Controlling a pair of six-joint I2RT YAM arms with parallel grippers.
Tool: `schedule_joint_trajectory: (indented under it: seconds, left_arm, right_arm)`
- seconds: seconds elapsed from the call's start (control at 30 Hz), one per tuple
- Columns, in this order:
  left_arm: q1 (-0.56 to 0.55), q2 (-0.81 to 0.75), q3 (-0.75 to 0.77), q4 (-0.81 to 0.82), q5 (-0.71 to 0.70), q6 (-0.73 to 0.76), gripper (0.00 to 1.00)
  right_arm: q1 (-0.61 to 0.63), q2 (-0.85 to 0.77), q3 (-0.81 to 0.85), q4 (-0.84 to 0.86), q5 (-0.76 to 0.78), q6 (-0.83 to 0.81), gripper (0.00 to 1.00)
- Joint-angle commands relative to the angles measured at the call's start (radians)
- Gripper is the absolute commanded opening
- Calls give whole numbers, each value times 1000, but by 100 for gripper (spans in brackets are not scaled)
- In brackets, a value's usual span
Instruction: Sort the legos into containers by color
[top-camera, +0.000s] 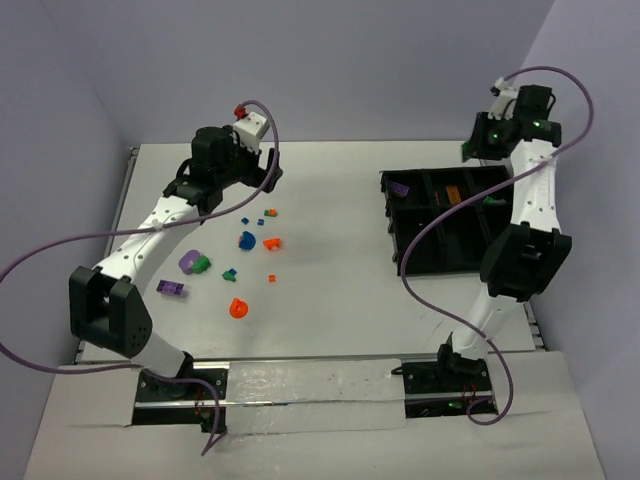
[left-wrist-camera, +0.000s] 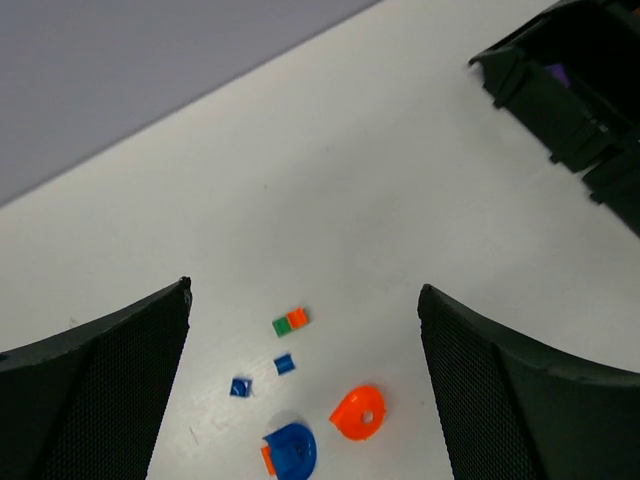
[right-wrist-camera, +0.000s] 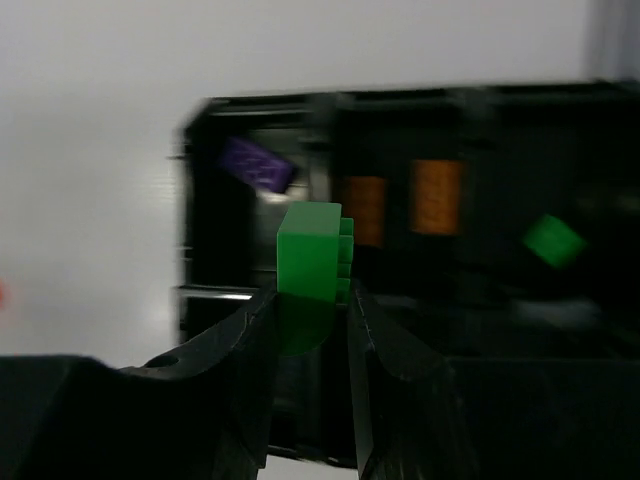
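**Green brick pinched near the tray, left gripper spread over the loose legos**

Your right gripper (right-wrist-camera: 312, 300) is pinching a green brick (right-wrist-camera: 312, 258) between its fingers. The brick stands upright, with its upper half above the fingertips. In the top view this gripper is raised near the far edge of the tray (top-camera: 398, 262), and the brick is in the air, not in any compartment. The right wrist view is blurred, so you cannot tell which compartment lies under it.

In the tray you can see a purple brick (right-wrist-camera: 256, 163) in the leftmost far compartment. Two orange bricks (right-wrist-camera: 364, 205) lie further right, and another green piece (right-wrist-camera: 553, 240) lies at the far right.

Your left gripper (left-wrist-camera: 305, 290) has its fingers spread wide and hangs above the table (top-camera: 330, 300), over the far end of the loose legos. Between its fingers the wrist view shows a small green-and-orange piece (left-wrist-camera: 291, 321), two small blue bricks (left-wrist-camera: 284, 364), a blue rounded piece (left-wrist-camera: 289, 448) and an orange rounded piece (left-wrist-camera: 358, 413).

Nearer the arm bases, the top view shows a purple rounded piece (top-camera: 188, 262) touching a green one (top-camera: 203, 265). Also there are a purple flat brick (top-camera: 171, 288), a small green piece (top-camera: 229, 272), a tiny orange one (top-camera: 271, 278) and an orange ring-like piece (top-camera: 238, 309). All of these lie well apart from the tray.
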Motion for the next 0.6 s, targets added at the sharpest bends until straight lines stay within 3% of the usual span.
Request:
schedule_joint_trajectory:
  seconds: [0.0,0.27,0.57]
  left_arm:
    - [15,64,75,-82,-76,-48,99]
    - [47,117,88,-114,-122,-28,99]
    - [145,94,-5,9,15,-19,99]
  right_arm:
    - [-27,-17,62,-77,317,-152,0]
    - [-38,145,193,-155,449,-193,0]
    - [-38,212,176,-119,493,-221,0]
